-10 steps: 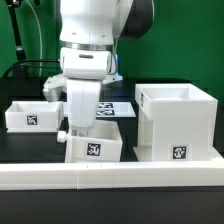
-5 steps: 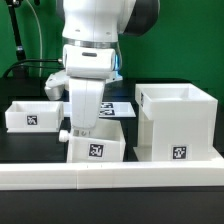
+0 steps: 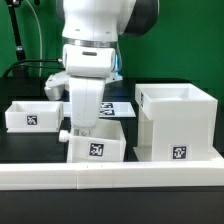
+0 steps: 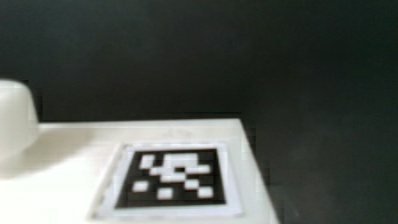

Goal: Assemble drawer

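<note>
The drawer's tall white casing (image 3: 177, 122) stands at the exterior view's right, open side up, with a tag on its front. One small tray (image 3: 28, 115) sits at the left. A second small tray (image 3: 97, 147) lies front centre, slightly tilted, with its knob (image 3: 63, 133) pointing left. My gripper (image 3: 84, 130) reaches down onto this tray's left wall and appears shut on it; the fingertips are hidden. The wrist view shows the tray's tagged white face (image 4: 175, 178) close up, with the knob (image 4: 15, 118) beside it and no fingers.
A long low white rail (image 3: 110, 180) runs along the front edge, touching the casing's base. The marker board (image 3: 119, 108) lies flat behind the arm, between the trays and the casing. A dark cable hangs at the back left.
The centre tray has shifted and turned very slightly to the exterior view's right with the gripper. Nothing else has moved.
</note>
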{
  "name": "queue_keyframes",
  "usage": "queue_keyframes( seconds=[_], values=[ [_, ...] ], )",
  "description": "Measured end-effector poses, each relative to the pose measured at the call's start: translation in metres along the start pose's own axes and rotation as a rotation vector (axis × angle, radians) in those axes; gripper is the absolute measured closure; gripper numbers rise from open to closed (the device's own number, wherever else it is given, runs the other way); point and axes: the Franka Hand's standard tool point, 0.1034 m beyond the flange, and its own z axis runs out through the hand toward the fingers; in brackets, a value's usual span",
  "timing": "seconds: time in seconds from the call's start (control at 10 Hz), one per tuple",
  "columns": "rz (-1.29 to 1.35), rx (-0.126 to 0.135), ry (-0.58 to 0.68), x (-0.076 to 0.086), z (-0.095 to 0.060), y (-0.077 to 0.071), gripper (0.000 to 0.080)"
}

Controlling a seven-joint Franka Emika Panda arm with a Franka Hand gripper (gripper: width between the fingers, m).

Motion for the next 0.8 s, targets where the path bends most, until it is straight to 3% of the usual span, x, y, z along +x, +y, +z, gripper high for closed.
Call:
queue_keyframes(
  seconds=[0.2, 0.4, 0.8],
  values=[
    [-0.017, 0.001, 0.008, -0.004, 0.001, 0.000, 0.0757],
    [-0.023, 0.002, 0.046, -0.024, 0.002, -0.002, 0.0757],
    [0.000, 0.005, 0.060, -0.016, 0.004, -0.003, 0.0757]
  ],
)
